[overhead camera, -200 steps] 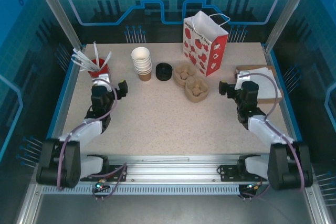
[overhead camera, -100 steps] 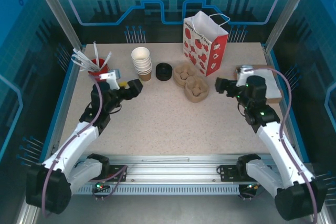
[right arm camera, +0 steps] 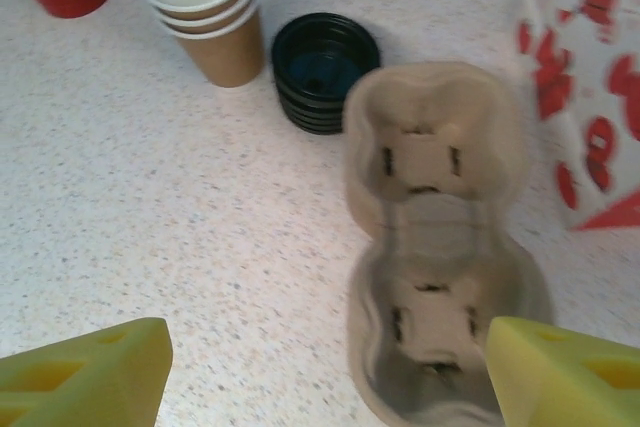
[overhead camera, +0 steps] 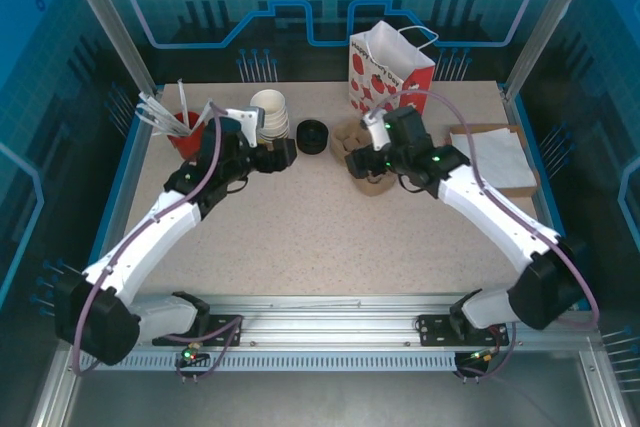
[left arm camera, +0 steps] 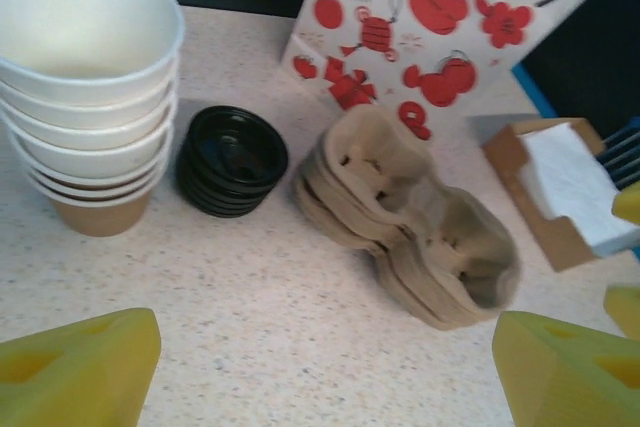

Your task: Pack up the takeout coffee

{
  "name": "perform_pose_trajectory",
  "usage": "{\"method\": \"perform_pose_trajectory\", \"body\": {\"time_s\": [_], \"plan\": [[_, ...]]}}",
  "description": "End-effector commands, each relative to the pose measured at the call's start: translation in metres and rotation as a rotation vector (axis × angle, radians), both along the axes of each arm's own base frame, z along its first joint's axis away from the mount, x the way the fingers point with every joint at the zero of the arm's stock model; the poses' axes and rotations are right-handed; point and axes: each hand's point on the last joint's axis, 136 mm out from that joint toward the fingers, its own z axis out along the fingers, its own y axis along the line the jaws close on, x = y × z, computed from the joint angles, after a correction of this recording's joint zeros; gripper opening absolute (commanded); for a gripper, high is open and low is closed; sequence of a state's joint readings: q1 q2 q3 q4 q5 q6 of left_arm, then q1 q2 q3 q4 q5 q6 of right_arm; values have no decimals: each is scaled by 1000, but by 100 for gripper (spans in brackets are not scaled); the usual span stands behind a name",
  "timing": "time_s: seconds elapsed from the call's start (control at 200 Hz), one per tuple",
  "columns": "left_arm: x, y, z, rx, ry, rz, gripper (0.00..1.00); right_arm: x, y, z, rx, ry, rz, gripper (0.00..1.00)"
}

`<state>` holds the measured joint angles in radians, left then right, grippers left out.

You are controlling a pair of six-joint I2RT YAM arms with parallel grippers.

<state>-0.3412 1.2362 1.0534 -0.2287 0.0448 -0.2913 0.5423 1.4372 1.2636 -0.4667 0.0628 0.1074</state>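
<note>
My left hand [overhead camera: 272,156] hangs wide open and empty, near the stack of paper cups [overhead camera: 270,117]. My right hand [overhead camera: 366,163], also spread and empty, hovers over the pulp cup carriers [right arm camera: 435,247]. The black lids [overhead camera: 313,136] sit between cups and carriers on the tabletop [overhead camera: 300,237]. The strawberry-print bag [overhead camera: 392,82] stands behind.

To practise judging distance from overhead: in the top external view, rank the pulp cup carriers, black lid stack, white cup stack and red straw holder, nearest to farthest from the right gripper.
From the right gripper:
1. Pulp cup carriers: beneath it.
2. Black lid stack: just left.
3. White cup stack: further left.
4. Red straw holder: far left.
</note>
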Motion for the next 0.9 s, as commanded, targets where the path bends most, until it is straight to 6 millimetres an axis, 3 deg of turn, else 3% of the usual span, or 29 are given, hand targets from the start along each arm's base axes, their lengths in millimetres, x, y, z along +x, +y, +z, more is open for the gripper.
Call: {"method": "perform_pose_trajectory", "body": {"time_s": [0.0, 0.165, 0.4, 0.58, 0.895], "plan": [[26, 39, 2, 72, 29, 122, 86, 5, 30, 15, 28, -10, 81, 82], [74, 73, 5, 72, 88, 209, 76, 11, 54, 23, 80, -1, 137, 82], [123, 78, -13, 119, 188, 199, 57, 32, 87, 38, 187, -10, 153, 82], [141, 82, -27, 172, 237, 197, 47, 39, 102, 42, 230, 3, 177, 82], [150, 89, -40, 219, 266, 202, 31, 36, 103, 35, 208, 16, 180, 81]]}}
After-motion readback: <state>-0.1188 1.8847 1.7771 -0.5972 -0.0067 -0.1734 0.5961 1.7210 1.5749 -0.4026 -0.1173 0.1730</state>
